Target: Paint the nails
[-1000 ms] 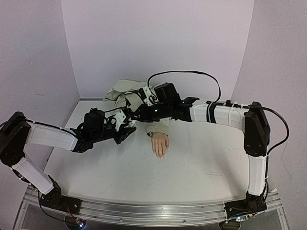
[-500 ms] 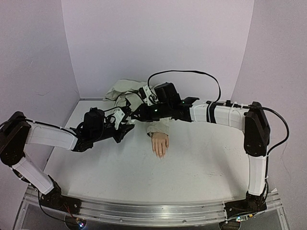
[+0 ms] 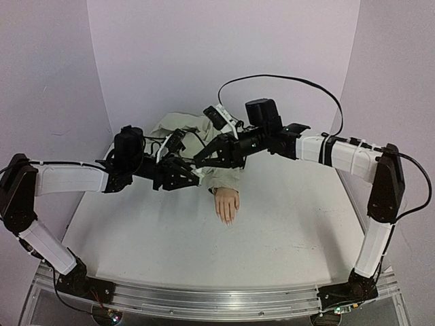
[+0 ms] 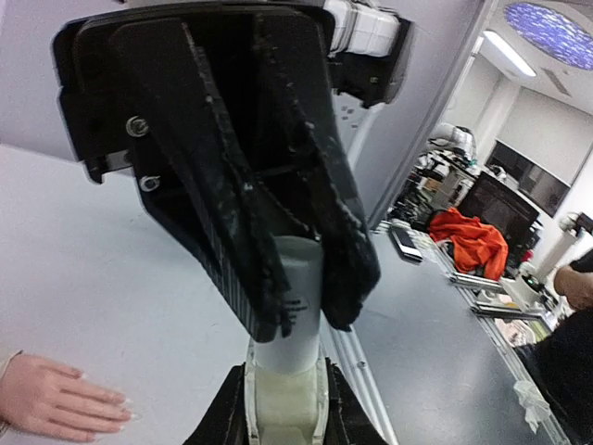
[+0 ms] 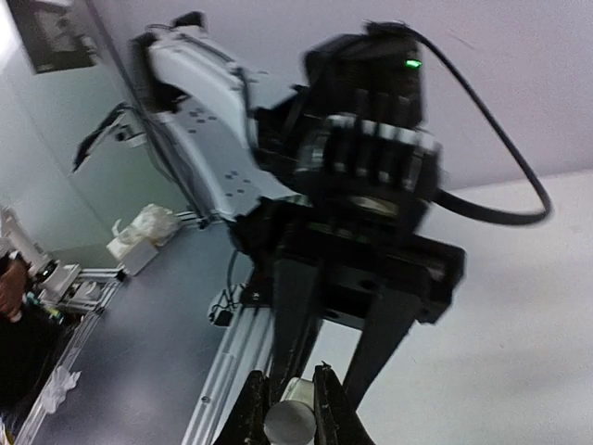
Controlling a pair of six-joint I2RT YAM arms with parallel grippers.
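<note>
Clamping hard, our left gripper (image 4: 302,320) has its two black ribbed fingers (image 4: 236,232) pressed close together on the creamier end of a small white cylindrical bottle (image 4: 298,278), as its own wrist camera shows. We see the right gripper (image 5: 289,387) meeting it from the opposite side. Its jaws are nearly together around the pale grey other end of the same bottle, so both tools hold it at once, tip to tip. We cannot tell from these views which end is the cap.

From the overhead camera we find the pair joined in the air above the far middle of the white table (image 3: 292,231). The left arm reaches in from the left and the right arm from the right, both lifted off the surface. A black cable (image 3: 285,80) loops high over the right arm.

Near the grippers, a little closer to the arm bases, lies the pale pinkish-peach mannequin hand (image 3: 226,202), palm down and flat on the table, fingers pointing towards those bases. Its nails (image 4: 124,401) sit at the fingertips, small, pale and about skin-coloured. Neither gripper touches them, and the bottle hangs apart from them. The hand's beige fabric sleeve (image 3: 224,180) runs back under the grippers to a crumpled heap by the lilac back wall (image 3: 204,54).
</note>
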